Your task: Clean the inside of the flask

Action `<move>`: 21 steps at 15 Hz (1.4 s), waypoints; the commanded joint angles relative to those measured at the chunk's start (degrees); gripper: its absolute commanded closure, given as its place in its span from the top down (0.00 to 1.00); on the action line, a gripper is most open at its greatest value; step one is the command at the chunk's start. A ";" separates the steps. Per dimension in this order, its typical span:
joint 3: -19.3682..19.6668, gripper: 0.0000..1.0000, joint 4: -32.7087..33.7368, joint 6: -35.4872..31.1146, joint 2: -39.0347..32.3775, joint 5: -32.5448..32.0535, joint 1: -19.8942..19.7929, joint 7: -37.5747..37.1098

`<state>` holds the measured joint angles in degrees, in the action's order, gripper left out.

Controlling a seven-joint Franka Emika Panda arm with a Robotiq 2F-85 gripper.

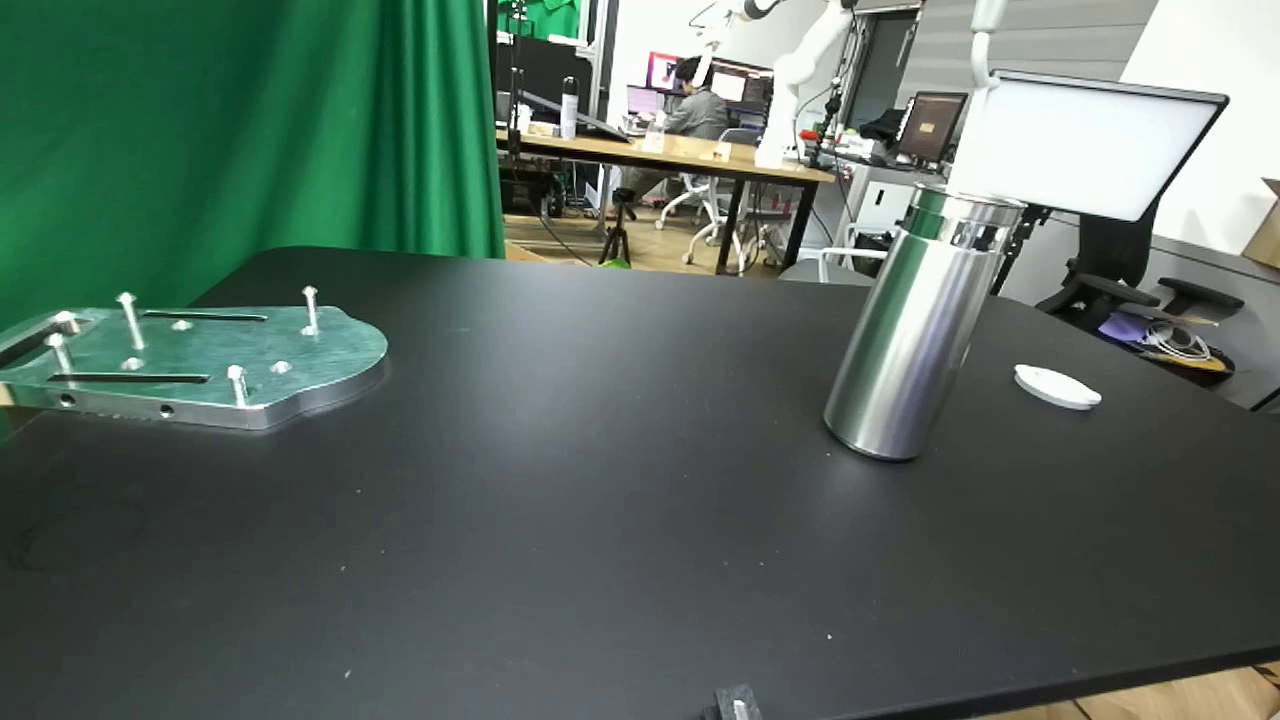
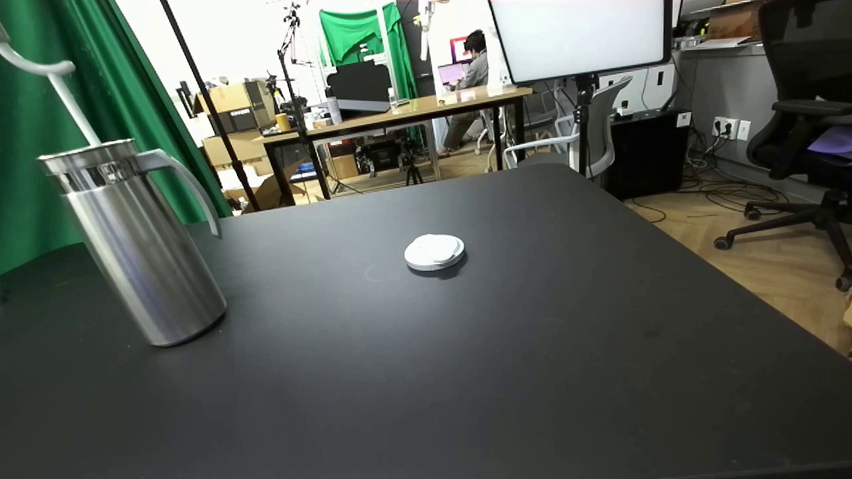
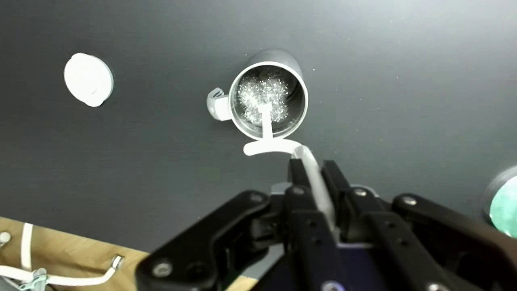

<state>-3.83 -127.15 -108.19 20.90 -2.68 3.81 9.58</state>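
Observation:
The flask (image 1: 900,345) is a tall brushed-steel jug with a grey handle. It stands on the black table and also shows in an exterior view (image 2: 143,253). In the wrist view I look down into its open mouth (image 3: 274,55). A white brush (image 3: 266,123) has its pale bristles inside the flask. Its bent white handle rises above the rim in both exterior views (image 1: 983,45) (image 2: 73,106). My gripper (image 3: 314,163) is shut on the brush handle, with the fingers outside and above the flask. The gripper is out of view in both exterior views.
A white lid (image 1: 1057,387) lies on the table (image 2: 506,372) on the flask's handle side; it also shows in the wrist view (image 3: 88,79). A metal plate with upright bolts (image 1: 200,360) lies across the table. The table edge borders a wooden floor.

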 commanded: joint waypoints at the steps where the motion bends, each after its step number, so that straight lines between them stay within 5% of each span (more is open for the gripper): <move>1: 0.97 0.04 0.03 0.42 0.11 -0.09 0.40 1.28; 6: 0.72 0.04 -5.67 -2.98 -5.32 -1.19 -0.17 -0.26; 10: 0.61 0.04 -3.51 -3.00 -8.32 -2.17 -0.27 -0.07; 17: 1.33 0.04 3.79 2.31 -1.07 -0.35 0.24 3.39; 21: 2.27 0.04 0.51 0.23 -0.70 1.78 0.53 4.67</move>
<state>-2.95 -124.63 -106.83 20.77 -2.53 3.61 12.80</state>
